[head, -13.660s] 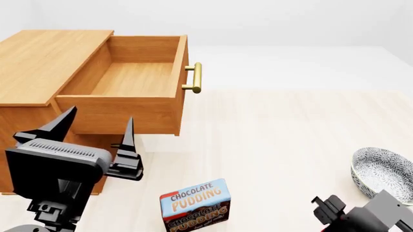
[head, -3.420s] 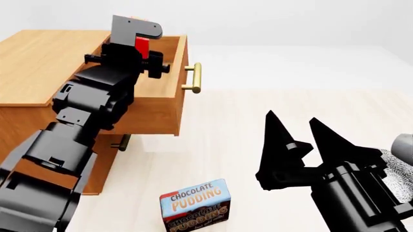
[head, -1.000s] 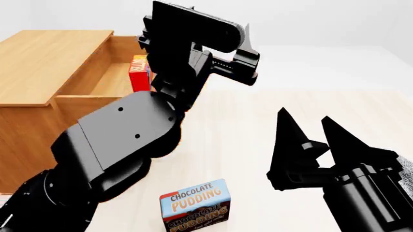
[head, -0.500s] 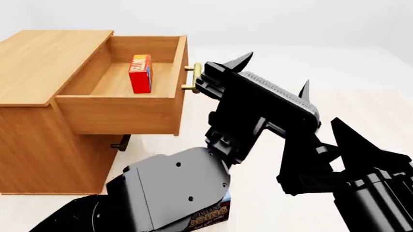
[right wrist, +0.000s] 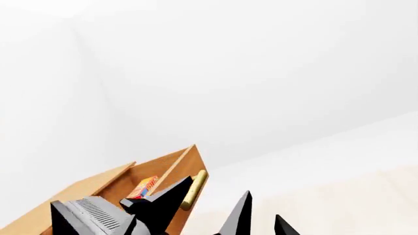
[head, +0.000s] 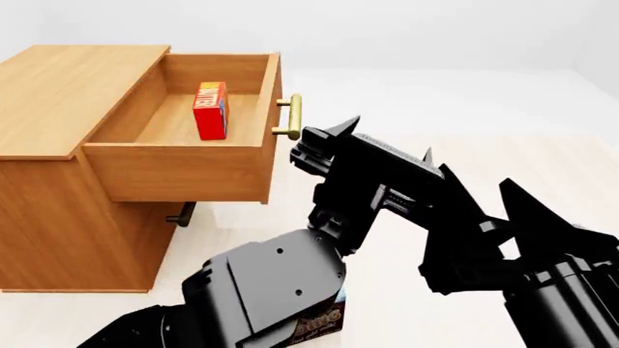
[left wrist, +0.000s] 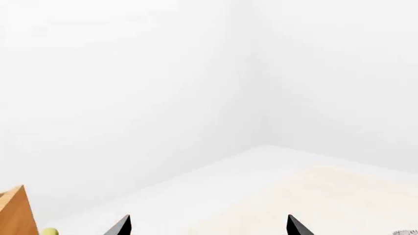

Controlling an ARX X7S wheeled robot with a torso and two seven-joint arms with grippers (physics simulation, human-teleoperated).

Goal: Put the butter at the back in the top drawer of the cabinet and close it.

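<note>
Head view, left fingers (head: 387, 141): spread apart, holding nothing, tips pointing up and away, just in front of the drawer front on its handle side
Left gripper (left wrist: 207, 226): only two dark tips show in the left wrist view, apart, nothing between them
Right gripper (head: 482, 203): fingers parted, empty, low at the right, well apart from the cabinet (head: 58, 94)
Right wrist view: right finger tips at the lower edge, open; left gripper, handle and drawer in sight beyond them
Butter (head: 210, 110): lying in the top drawer (head: 184, 170), released, touching no gripper; long axis runs across the drawer; whether it sits fully at the back I cannot tell
Drawer state: pulled out, open, not yet closed
Brass handle (head: 291, 117): on the drawer front, up and to the left of the left fingers, near them
Key relation: the push must go on the drawer front toward the cabinet body; the left arm is the nearer one, the right is farther
Pudding box (head: 324, 319): on the floor, mostly hidden by the left arm
Judged step: placing looks done, closing is left
</note>
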